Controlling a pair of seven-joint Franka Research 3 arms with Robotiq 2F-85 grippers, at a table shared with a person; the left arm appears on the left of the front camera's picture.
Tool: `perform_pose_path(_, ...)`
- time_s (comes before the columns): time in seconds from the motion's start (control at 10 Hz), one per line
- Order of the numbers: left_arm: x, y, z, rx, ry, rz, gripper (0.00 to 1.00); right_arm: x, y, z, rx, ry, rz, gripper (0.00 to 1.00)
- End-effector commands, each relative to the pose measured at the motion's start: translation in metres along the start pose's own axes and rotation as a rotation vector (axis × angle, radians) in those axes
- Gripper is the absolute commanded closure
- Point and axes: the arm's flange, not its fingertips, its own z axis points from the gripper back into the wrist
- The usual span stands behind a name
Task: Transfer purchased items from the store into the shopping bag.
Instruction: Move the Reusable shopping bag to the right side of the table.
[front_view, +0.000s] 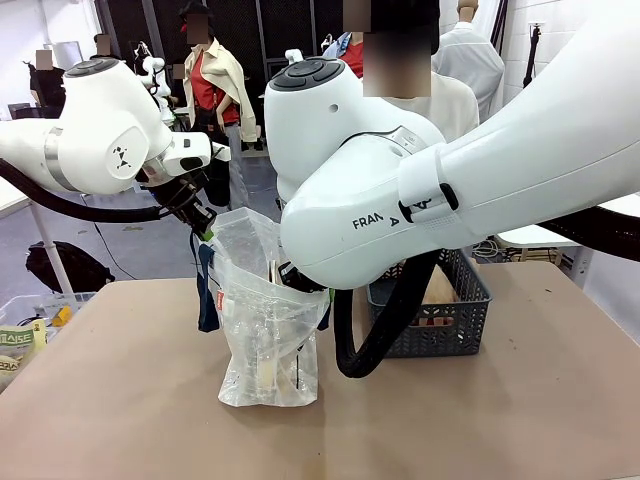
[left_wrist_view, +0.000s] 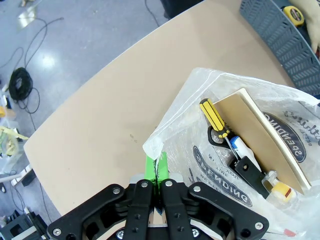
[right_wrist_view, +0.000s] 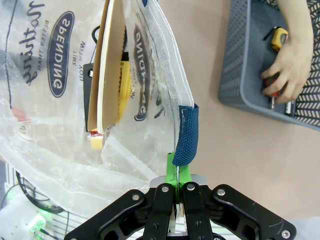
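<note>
At the left of the front view, the left gripper (front_view: 204, 230) is pinched together on the top rim of the bag (front_view: 262, 340). Its wrist view shows the green pads (left_wrist_view: 150, 167) pressed flat on a fold of clear plastic, with no gap between them.

The bag stands upright on the brown table (front_view: 120, 380), its mouth held open. It is clear and crinkly, with dark blue oval print on its sides. Inside lie a screwdriver (left_wrist_view: 213, 118) with a yellow-and-black handle, a flat cream pack (left_wrist_view: 267, 137) and a small black tool (left_wrist_view: 248, 171).

The right gripper (right_wrist_view: 177, 167) is likewise clamped shut on the opposite rim, just below the navy strap (right_wrist_view: 186, 135).

Further right, near the bag but apart from it, sits the grey lattice basket (front_view: 455, 330). A person's hand (right_wrist_view: 290, 67) reaches into it, fingers curled on a small red-and-black thing, and a yellow tape measure (right_wrist_view: 278, 38) lies just beside it.
</note>
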Motion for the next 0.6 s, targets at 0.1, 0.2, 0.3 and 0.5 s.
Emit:
perform_pose_path(0.1, -0.0001, 0.0031, 0.0039, 0.002, 0.005, 0.004, 1.0, -0.0029, -0.0015, -0.0008, 0.002, -0.002, -0.003, 1.0)
perform_pose_path(0.2, -0.0001, 0.0031, 0.0039, 0.002, 0.005, 0.004, 1.0, -0.0029, -0.0015, -0.0008, 0.002, -0.002, -0.003, 1.0)
perform_pose_path(0.3, -0.0001, 0.0031, 0.0039, 0.002, 0.005, 0.004, 1.0, -0.0029, -0.0015, -0.0008, 0.002, -0.002, -0.003, 1.0)
perform_pose_path(0.5, -0.0001, 0.0031, 0.0039, 0.002, 0.005, 0.004, 1.0, -0.0029, -0.0015, -0.0008, 0.002, -0.002, -0.003, 1.0)
